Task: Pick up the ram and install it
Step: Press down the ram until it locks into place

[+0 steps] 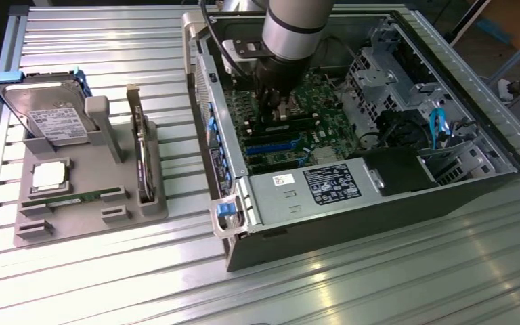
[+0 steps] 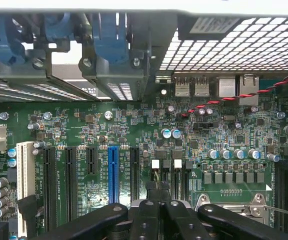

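Wrist view has the tool (image 2: 159, 212) at the lower middle of the frame, its dark fingers (image 2: 176, 220) pressed together with nothing green visibly pinched between them. Just past the tips lies the green motherboard (image 2: 134, 130), with a blue expansion slot (image 2: 113, 172) among black slots at the centre and a row of silver-topped capacitors (image 2: 231, 153) toward the right. A red and black twisted wire (image 2: 244, 95) crosses the upper right, in front of the perforated metal wall.

In the exterior view the tool (image 1: 273, 101) sits at the upper middle of the frame, reaching down inside the open computer case (image 1: 351, 196) and hanging low over the board; whether it touches the board cannot be told. The grey arm (image 1: 296, 27) rises out of the top edge.

Well apart from the case, at the lower left of the frame, a grey parts holder (image 1: 79, 217) stands on the ribbed metal surface (image 1: 332, 284). The ram (image 1: 70, 198) lies flat in a slot of that holder, a thin green stick, just below the square silver processor (image 1: 51, 175). A hard drive (image 1: 52, 115) leans upright at the holder's upper end, and a second board (image 1: 138, 145) stands on edge along the holder's right side.
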`<state>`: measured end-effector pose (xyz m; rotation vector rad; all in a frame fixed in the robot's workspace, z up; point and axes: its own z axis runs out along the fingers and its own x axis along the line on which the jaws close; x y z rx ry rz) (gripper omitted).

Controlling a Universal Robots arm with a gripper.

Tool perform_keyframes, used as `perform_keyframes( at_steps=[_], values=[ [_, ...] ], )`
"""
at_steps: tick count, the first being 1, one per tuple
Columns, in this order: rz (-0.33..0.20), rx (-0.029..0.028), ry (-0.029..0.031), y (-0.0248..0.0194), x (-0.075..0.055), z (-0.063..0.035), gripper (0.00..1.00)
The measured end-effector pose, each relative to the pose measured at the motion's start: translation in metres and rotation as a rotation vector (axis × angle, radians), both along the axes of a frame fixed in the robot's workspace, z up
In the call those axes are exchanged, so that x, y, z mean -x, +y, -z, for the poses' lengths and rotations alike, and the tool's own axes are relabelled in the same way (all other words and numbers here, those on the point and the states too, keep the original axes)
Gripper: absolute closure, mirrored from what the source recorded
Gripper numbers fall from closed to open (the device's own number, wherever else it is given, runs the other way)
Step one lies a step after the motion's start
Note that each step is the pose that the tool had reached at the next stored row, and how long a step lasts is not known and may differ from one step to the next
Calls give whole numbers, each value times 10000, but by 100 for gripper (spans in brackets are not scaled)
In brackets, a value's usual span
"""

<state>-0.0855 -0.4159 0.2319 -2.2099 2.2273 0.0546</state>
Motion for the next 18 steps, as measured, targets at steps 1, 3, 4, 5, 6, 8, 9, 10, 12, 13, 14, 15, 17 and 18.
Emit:
perform_keyframes(
  at_steps=[1, 3, 4, 5, 6, 8, 9, 10, 12, 13, 14, 15, 17, 18],
  values=[
    [0, -2, -1, 0, 0, 1, 89],
    [0, 1, 0, -2, 0, 9, 89],
    [1, 0, -1, -2, 0, 9, 89],
    [0, 0, -1, -2, 0, 10, 89],
    [0, -1, -1, -2, 0, 10, 89],
    [0, -3, -3, -4, 0, 13, 89],
    [0, -3, -2, -4, 0, 13, 89],
    [0, -2, -2, -5, 0, 13, 89],
    [0, -1, -1, -5, 0, 13, 89],
    [0, -2, -2, -6, 0, 13, 89],
    [0, -3, -2, -7, 0, 15, 89],
    [0, -5, -2, -9, 0, 18, 89],
    [1, -5, -4, -11, 0, 19, 89],
    [0, -3, -2, -11, 0, 19, 89]
  ],
)
